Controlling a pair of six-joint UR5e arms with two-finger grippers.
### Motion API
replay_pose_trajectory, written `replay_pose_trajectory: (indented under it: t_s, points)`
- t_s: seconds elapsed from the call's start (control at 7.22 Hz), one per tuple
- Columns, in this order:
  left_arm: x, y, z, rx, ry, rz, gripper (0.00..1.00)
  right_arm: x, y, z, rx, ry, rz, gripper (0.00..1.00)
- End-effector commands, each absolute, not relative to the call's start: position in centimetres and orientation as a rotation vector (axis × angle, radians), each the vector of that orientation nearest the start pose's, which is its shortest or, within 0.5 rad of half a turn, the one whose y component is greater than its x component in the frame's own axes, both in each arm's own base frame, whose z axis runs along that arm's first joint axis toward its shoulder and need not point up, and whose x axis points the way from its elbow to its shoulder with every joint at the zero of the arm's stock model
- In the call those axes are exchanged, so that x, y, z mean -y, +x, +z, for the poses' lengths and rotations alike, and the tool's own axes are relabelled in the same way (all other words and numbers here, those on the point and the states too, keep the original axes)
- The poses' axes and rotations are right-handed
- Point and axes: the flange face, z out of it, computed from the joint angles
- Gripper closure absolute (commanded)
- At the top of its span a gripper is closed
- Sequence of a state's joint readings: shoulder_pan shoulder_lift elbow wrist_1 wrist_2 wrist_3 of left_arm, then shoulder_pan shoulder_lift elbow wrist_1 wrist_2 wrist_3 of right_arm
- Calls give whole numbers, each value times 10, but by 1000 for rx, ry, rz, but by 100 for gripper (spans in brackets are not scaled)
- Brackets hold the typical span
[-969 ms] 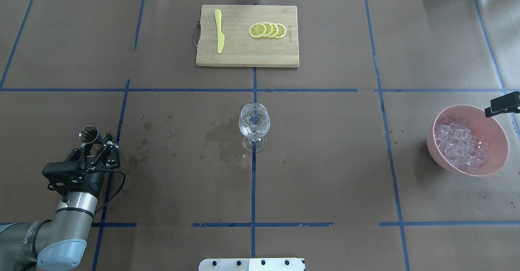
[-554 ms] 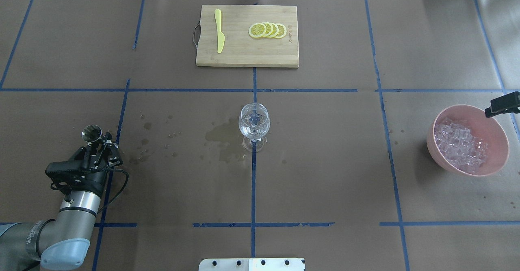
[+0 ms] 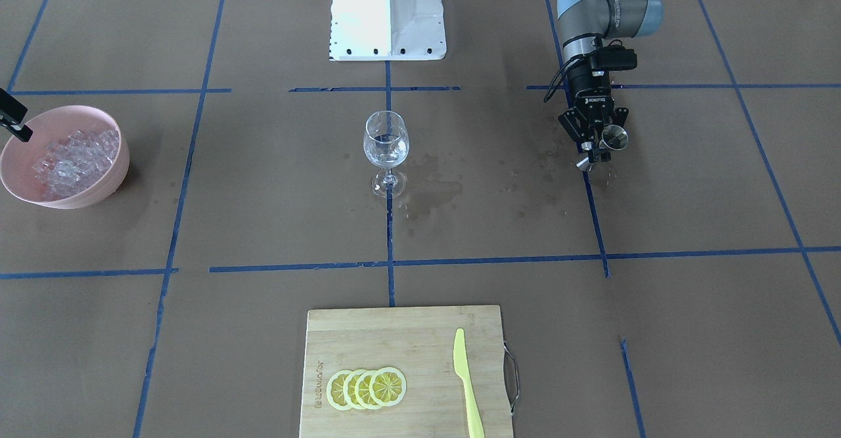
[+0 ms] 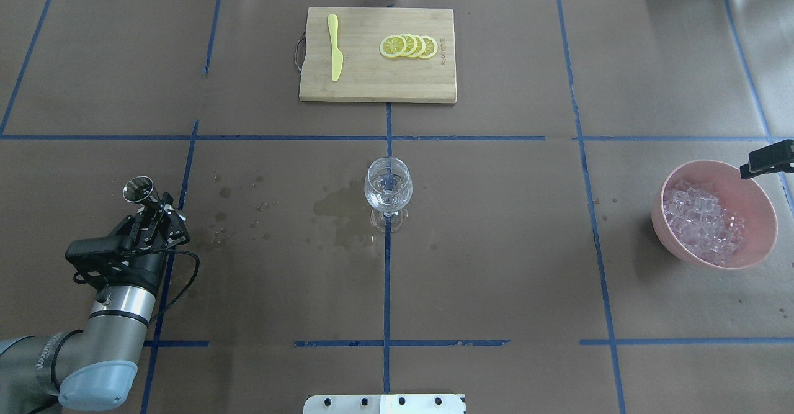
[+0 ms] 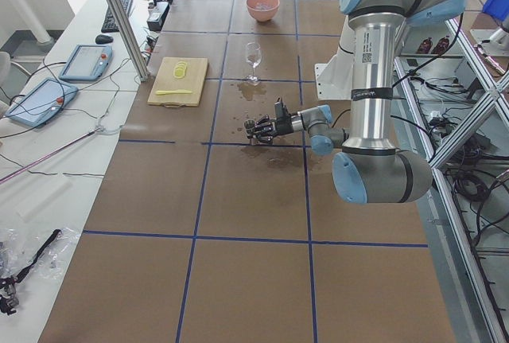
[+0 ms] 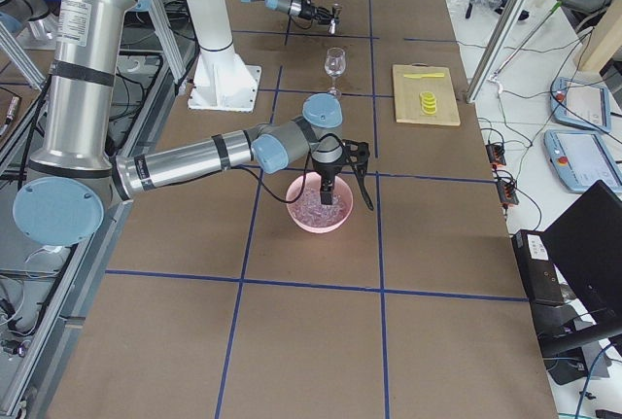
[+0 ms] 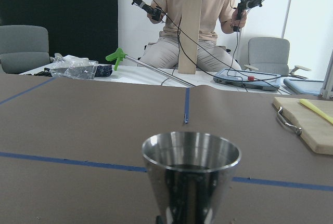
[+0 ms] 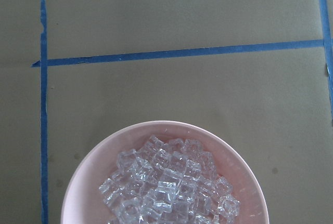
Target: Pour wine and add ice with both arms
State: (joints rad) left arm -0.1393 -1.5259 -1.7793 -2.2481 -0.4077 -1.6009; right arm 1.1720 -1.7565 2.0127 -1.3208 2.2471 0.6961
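You have bare desk (image 4: 508,228) between the glass (image 4: 388,187) and the bowl (image 4: 755,215). The cutting board (image 4: 372,79) lies well beyond both.

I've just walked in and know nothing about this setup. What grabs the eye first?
A clear stemmed glass stands mid-table beside a wet stain. At the robot's right, a pink bowl heaped with ice sits under the right gripper; at its left, the left gripper holds a metal cup.

Left tool (image 4: 155,207) around steel jigger (image 4: 138,189); ice (image 4: 701,225) in pink bowl (image 4: 760,214)
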Motion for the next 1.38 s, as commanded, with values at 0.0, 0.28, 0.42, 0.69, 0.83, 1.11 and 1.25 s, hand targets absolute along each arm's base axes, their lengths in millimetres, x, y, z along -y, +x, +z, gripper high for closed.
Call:
replay_pose_trajectory:
  t_s: [0.0, 0.28, 0.42, 0.69, 0.83, 1.11, 1.25]
  points:
    - [293, 420, 457, -699, 1147, -646, 100, 420, -100, 499, 819, 75, 106, 0]
    - [302, 421, 418, -707, 1173, -631, 100, 419, -100, 494, 826, 81, 102, 0]
    - [307, 426, 403, -709, 1185, -628, 100, 419, -100, 493, 826, 85, 102, 0]
    - [316, 441, 347, -787, 1193, -679, 100, 419, -100, 492, 829, 82, 104, 0]
    - [316, 437, 329, -780, 1210, -649, 100, 420, -100, 492, 830, 83, 104, 0]
    - [322, 436, 300, -742, 1255, -586, 100, 419, -100, 493, 828, 79, 107, 0]
    - [324, 437, 264, -744, 1285, -557, 100, 420, -100, 493, 828, 79, 107, 0]
